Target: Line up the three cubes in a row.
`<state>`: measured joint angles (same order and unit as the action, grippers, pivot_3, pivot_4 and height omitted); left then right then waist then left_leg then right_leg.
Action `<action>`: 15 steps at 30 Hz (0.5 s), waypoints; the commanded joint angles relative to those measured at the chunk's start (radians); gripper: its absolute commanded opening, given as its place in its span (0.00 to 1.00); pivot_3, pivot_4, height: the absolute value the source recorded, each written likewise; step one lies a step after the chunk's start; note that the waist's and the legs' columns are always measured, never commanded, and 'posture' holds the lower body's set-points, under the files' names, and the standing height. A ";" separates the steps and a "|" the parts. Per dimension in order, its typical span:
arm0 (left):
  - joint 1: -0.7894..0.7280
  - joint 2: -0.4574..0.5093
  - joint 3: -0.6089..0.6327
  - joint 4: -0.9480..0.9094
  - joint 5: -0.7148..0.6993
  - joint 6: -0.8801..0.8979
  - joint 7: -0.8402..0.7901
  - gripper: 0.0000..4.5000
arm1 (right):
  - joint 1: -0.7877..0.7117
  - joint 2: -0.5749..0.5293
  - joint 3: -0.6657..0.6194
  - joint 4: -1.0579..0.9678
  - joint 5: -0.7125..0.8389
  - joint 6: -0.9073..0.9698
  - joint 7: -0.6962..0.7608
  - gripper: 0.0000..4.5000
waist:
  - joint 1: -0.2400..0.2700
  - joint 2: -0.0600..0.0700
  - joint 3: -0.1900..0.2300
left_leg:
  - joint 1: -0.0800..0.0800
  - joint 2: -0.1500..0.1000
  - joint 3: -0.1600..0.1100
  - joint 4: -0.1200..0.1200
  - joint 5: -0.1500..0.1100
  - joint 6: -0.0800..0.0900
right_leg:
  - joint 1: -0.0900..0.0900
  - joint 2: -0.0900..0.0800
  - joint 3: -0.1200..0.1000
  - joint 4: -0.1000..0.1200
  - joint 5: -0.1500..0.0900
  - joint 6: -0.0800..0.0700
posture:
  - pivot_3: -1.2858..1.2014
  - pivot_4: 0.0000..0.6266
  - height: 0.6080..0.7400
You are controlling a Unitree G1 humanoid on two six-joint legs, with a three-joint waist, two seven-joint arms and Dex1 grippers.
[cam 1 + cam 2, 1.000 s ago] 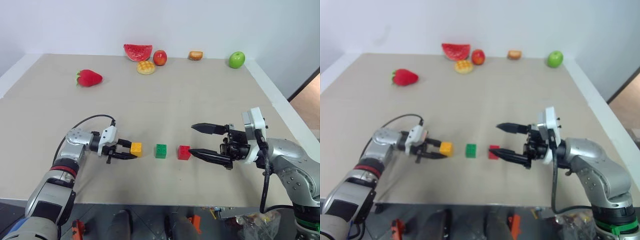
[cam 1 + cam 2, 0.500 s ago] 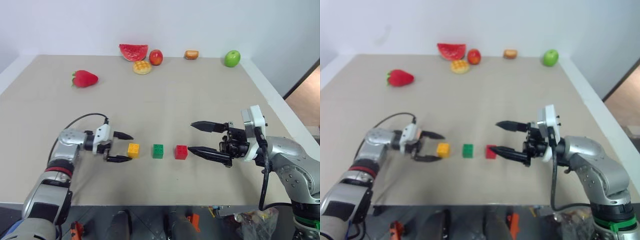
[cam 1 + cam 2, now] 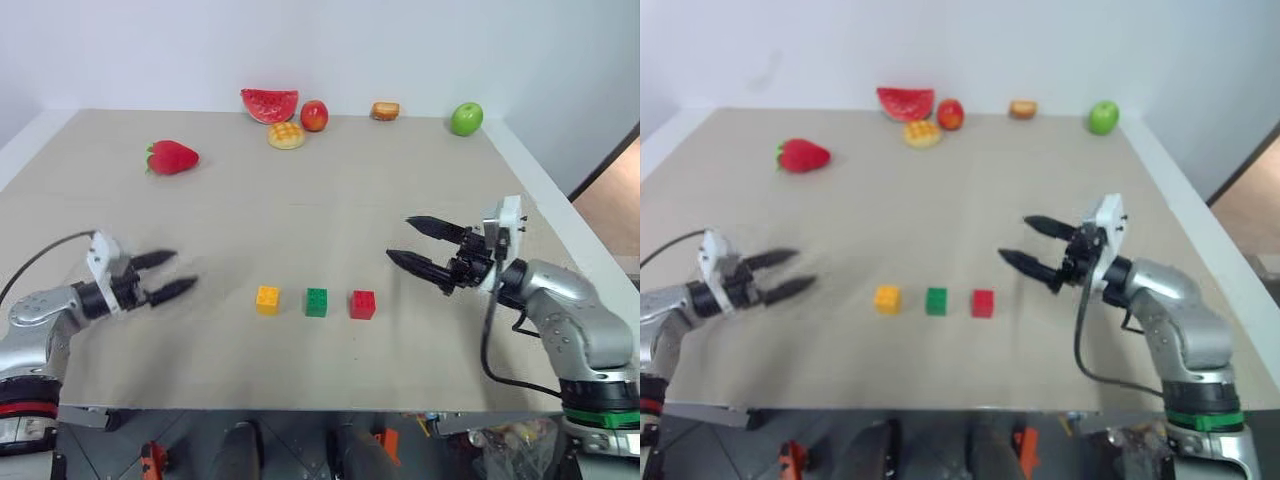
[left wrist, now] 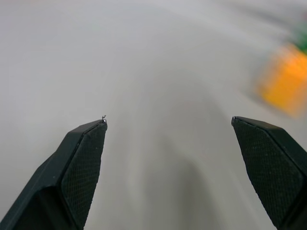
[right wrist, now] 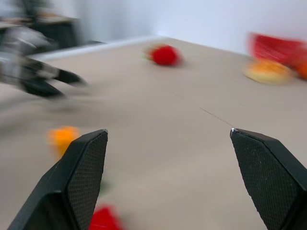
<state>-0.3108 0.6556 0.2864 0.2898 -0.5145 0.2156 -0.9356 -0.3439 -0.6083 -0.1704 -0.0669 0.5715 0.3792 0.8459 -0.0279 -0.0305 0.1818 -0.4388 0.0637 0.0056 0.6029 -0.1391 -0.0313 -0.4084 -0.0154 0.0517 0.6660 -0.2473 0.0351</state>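
Task looks basically done. Orange-yellow cube (image 3: pixel 267 299), green cube (image 3: pixel 317 301) and red cube (image 3: pixel 363 304) sit in one straight row near the front of the table (image 3: pixel 320 215), small even gaps btwn them, none touching, studs up as far as I can tell.

My left gripper (image 3: pixel 164 276) is out to the left, well apart from the orange-yellow cube, fingers spread wide, nothing btwn them. The left wrist view shows bare table between the pads (image 4: pixel 81 167), w/ the orange-yellow cube as a blur off to one side.

My right gripper (image 3: pixel 418 244) hangs off to the right of the red cube, near but not touching, also spread wide and empty. Its wrist view shows the red cube low at the frame edge and open table ahead.

Toy fruit along the back edge and the strawberry (image 3: pixel 173 157) are far from the row, no interference.

What's left, imo: nothing on the cubes, maybe a tiny squaring-up if the green one is slightly off-line, hard to judge from here. Otherwise just clear both arms.
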 commanded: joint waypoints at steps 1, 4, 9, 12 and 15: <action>0.051 -0.049 0.076 -0.216 -0.054 0.164 0.251 0.96 | 0.033 0.040 -0.069 -0.006 0.004 -0.017 -0.089 0.94 | 0.001 0.000 0.000 | -0.001 -0.001 0.002 0.000 0.000 0.000 | 0.000 -0.001 0.001 0.000 0.000 0.001 | 0.52 0.24 1.00; 0.188 -0.088 0.083 -0.456 -0.119 0.191 0.251 0.96 | 0.168 0.039 -0.089 -0.173 0.097 0.026 -0.036 0.94 | 0.003 0.000 0.000 | -0.001 -0.002 0.004 -0.002 -0.002 -0.003 | -0.001 0.000 0.006 0.000 0.000 0.008 | 0.52 0.24 1.00; 0.394 0.011 0.074 -0.637 -0.109 0.193 0.111 0.96 | 0.300 -0.073 -0.144 -0.335 0.206 0.118 0.054 0.94 | 0.001 0.000 0.000 | 0.001 -0.001 0.005 -0.002 -0.009 -0.011 | -0.001 0.002 0.008 0.001 -0.008 0.007 | 0.52 0.24 1.00; 0.447 0.120 0.092 -0.605 -0.067 0.135 -0.023 0.96 | 0.309 -0.151 -0.182 -0.353 0.235 0.146 0.097 0.94 | 0.002 0.000 0.000 | 0.002 0.000 0.005 -0.002 -0.009 -0.011 | -0.001 0.003 0.008 0.001 -0.011 0.001 | 0.52 0.24 1.00; 0.445 0.204 0.096 -0.511 -0.027 0.069 -0.119 0.96 | 0.308 -0.211 -0.204 -0.351 0.249 0.155 0.143 0.94 | 0.003 0.000 0.000 | 0.006 0.000 0.005 -0.001 -0.009 -0.011 | -0.001 0.000 0.007 0.000 -0.009 -0.002 | 0.52 0.24 1.00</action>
<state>0.1425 0.8385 0.3565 -0.2485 -0.5588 0.3300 -1.0056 -0.0344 -0.8027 -0.3486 -0.3821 0.7934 0.5302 0.9615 -0.0249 -0.0304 0.1817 -0.4316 0.0635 0.0110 0.6018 -0.1484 -0.0428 -0.4089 -0.0160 0.0583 0.6652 -0.2560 0.0333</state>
